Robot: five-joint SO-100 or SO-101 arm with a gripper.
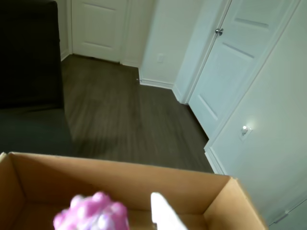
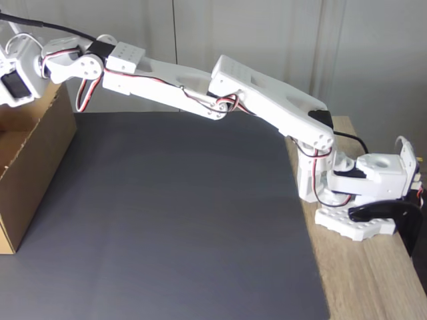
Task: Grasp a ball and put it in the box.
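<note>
Ball (image 1: 92, 213), pink and purple and knobbly, is sitting at the bottom edge of the wrist view, just left of a white finger (image 1: 163, 213) of the jaws, over the open box (image 1: 120, 179). The jaws are open, not pinching it. In the fixed view the arm (image 2: 220, 87) is stretching across the dark bench (image 2: 180, 220), its wrist hanging above the box (image 2: 37, 160).

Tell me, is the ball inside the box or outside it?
Not resting in it yet, it seems. In the wrist view the ball sits beside a pincer finger, above the box opening. It is not gripped.
</note>
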